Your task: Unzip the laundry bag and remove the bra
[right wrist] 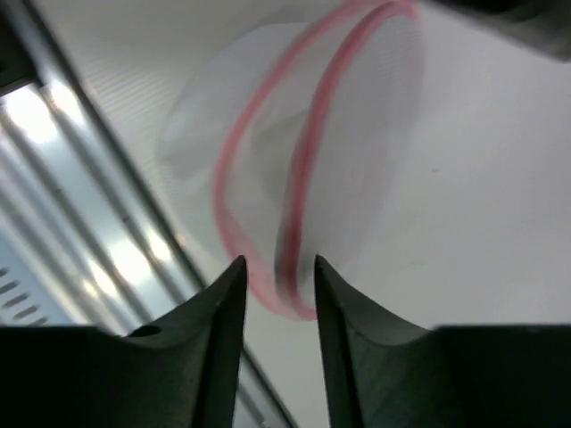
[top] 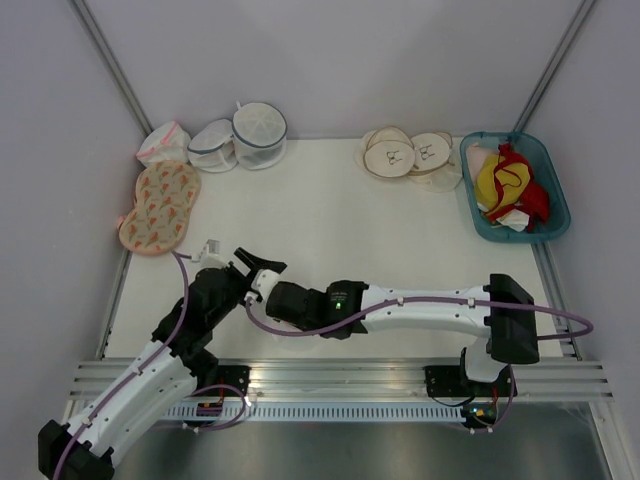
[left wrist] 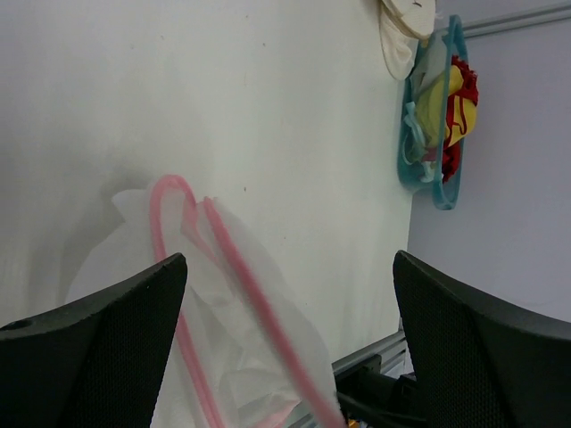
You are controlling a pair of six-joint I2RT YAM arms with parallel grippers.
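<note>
The bag (right wrist: 357, 169) stands on edge over the near left of the counter (top: 330, 220), where the two arms meet and hide it from above. Its paired pink rims run lengthwise away from the right gripper (right wrist: 279, 267), whose narrow jaws are opening at the rim's near end. The left gripper (left wrist: 287, 267) gapes wide, with the bag slanting between its fingers.
</note>
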